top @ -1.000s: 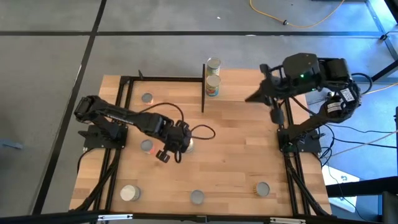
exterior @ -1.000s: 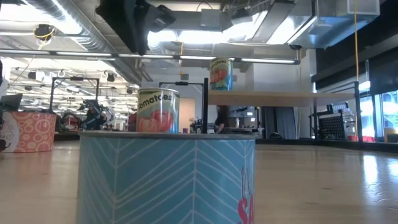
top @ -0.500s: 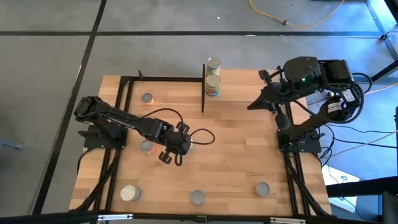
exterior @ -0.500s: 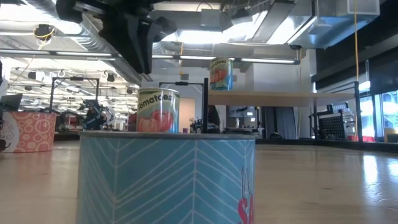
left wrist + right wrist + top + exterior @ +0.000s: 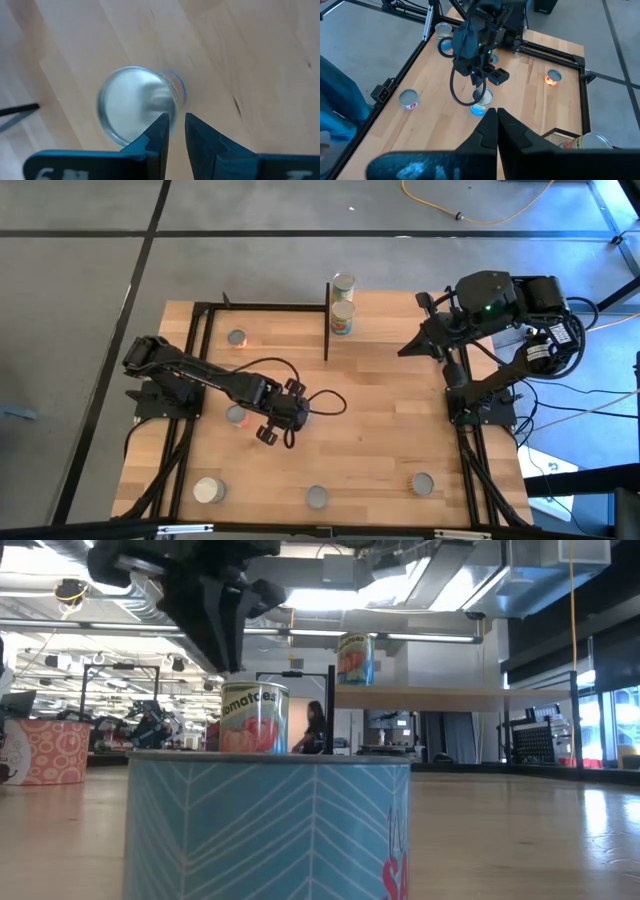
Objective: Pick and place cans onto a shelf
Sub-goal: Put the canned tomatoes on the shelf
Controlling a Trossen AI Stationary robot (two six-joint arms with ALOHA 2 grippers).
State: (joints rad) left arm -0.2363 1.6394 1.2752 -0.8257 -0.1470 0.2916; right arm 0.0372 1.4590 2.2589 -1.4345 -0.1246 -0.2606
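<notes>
Landmark: the shelf (image 5: 330,320), a light-wood rack on black posts at the far middle of the surface (image 5: 380,440); every place below was read from it.
Shelved cans: two cans (image 5: 343,284) stood at the shelf already, one above the other in the high view; the low view showed one on the upper board (image 5: 355,658).
Loose cans: three (image 5: 317,497) sat along the surface's near edge, well apart from the shelf; one (image 5: 237,338) stood out to the shelf's left.
Target can: a silver-topped can (image 5: 135,107) stood upright on the bare wood, nearer than the shelf and to its left.
Left claw: the left claw (image 5: 175,131) hovered above that can's rim with its fingers nearly together, holding nothing.
Right claw: the right claw (image 5: 496,127) waited off to the shelf's right, raised, fingers closed and empty.
Step in hand: lining up over the target can, by my reading.
Doing it well: the fingers looked too narrow to pass the can, so they would need to spread wide first; the claw sat over the rim, not the middle, so centring before descending would help; grip the side wall low enough that the can stays upright.
Risk: a narrow descent could strike the lid and tip the can.
</notes>
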